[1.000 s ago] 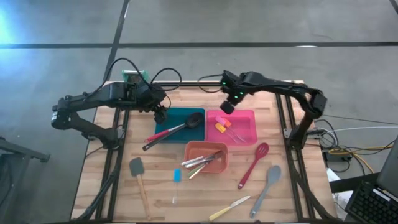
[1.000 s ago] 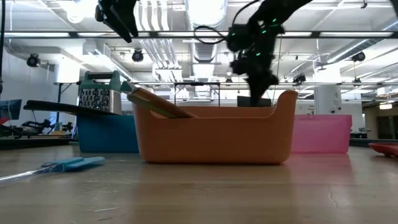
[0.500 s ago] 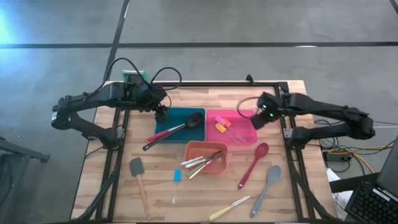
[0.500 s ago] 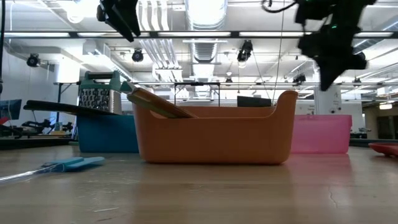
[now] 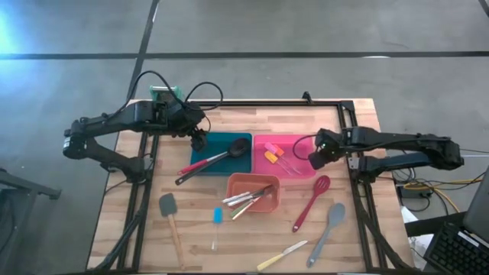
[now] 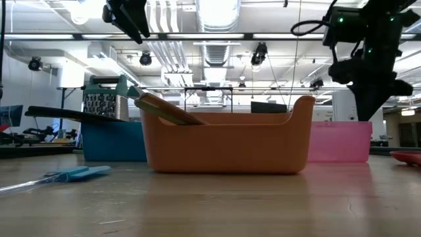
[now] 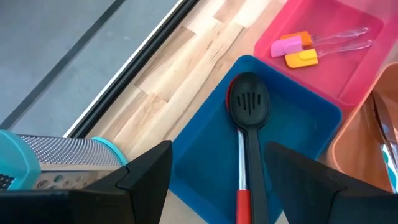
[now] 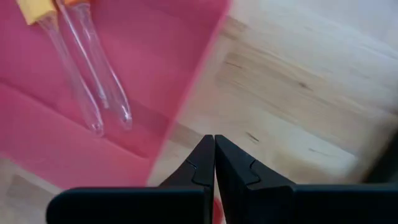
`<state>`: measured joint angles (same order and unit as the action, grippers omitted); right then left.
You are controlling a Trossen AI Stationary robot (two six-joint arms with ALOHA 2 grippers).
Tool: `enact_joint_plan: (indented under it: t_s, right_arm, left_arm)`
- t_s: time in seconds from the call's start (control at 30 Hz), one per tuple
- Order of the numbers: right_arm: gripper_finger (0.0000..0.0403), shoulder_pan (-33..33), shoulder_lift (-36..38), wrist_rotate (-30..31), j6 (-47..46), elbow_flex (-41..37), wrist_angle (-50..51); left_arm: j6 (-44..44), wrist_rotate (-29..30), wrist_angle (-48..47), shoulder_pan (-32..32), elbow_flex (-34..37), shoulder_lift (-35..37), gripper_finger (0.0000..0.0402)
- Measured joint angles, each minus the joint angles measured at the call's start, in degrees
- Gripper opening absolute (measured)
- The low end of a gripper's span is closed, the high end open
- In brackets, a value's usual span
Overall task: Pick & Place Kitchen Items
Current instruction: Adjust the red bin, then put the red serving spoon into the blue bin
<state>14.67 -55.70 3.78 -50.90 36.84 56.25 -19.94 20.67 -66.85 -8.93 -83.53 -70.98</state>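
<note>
Kitchen items partly sorted, judging from the layout. Already binned: black slotted spoon [image 5: 229,153] and a red-handled utensil lying across blue tray [image 5: 216,141]; three small spatulas [image 5: 273,156] with clear handles in pink tray [image 5: 305,142]; cluster of metal knives [image 5: 246,200] in orange tray [image 5: 238,182]. Left loose on the surface [image 5: 114,229]: grey spatula [image 5: 168,206] at 8 o'clock, small blue spatula [image 5: 217,217] near 7, yellow-handled knife [image 5: 280,255] at 6, grey spoon [image 5: 330,223] at 5, red spoon [image 5: 313,197] at 4. Roughly half done, five pieces to go.

Right gripper [image 5: 315,159] clenched tight and empty, hanging over the pink tray's 3 o'clock edge, just above the red spoon's bowl, probably next in line. Left gripper [image 5: 198,140] released, parked above the blue tray's 10 o'clock corner beside the metal grater [image 5: 163,96].
</note>
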Motion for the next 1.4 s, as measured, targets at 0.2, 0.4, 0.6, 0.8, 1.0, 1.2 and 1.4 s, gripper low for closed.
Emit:
enact_joint_plan:
  t_s: [0.2, 0.4, 0.6, 0.8, 1.0, 1.2, 1.4]
  right_arm:
    - [0.0008, -0.03, -3.99, -1.23, 1.36, -0.87, -5.12]
    - [0.0008, -0.04, -6.66, -1.93, 2.80, -0.62, -9.04]
    - [0.0008, -0.03, -7.65, -2.10, 3.34, -0.57, -10.15]
    - [0.0008, 0.35, -6.86, 1.70, 4.55, 0.73, -4.56]
    - [0.0008, 0.33, -3.24, 5.43, 6.81, 8.52, 0.26]
    - [0.0008, -3.38, -0.60, 5.26, 2.33, 18.32, 5.48]
    - [0.0008, -12.18, -1.31, 7.18, -5.84, 24.44, 10.78]
  left_arm:
    - [-0.13, -0.15, 0.02, 0.00, 0.00, 0.00, 0.0258]
    - [-0.15, -0.17, 0.00, 0.00, 0.00, 0.02, 0.0258]
    - [-0.17, -0.20, 0.00, 0.00, 0.00, 0.02, 0.0258]
    - [0.23, -0.22, 0.00, 0.00, 0.00, 0.04, 0.0258]
    - [1.25, -0.22, 0.00, 0.00, 0.00, 0.04, 0.0258]
    - [0.52, -0.22, -0.02, 0.00, 0.00, 0.04, 0.0258]
    - [0.56, -0.20, -0.02, 0.00, 0.00, 0.04, 0.0258]
